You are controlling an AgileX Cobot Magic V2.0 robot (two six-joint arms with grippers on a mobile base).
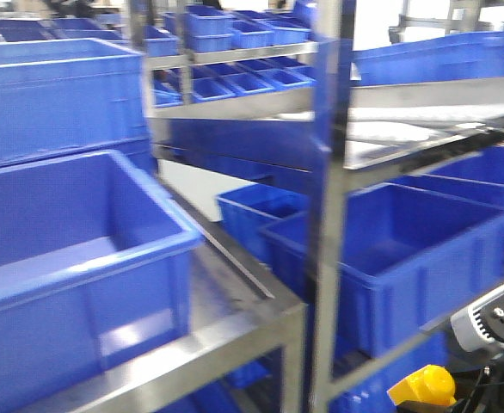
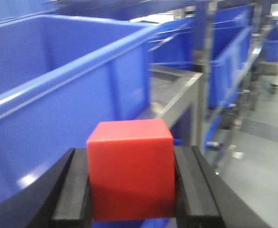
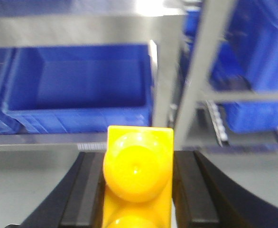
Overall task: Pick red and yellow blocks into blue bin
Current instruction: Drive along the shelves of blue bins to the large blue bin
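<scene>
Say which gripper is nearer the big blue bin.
Left. The left gripper holds the red cube right beside the blue bin; the right gripper, with the yellow brick, is far off right.

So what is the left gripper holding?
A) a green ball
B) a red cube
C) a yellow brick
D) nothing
B: the left wrist view shows the red cube squeezed in the left gripper; the yellow brick is in the right gripper.
</scene>
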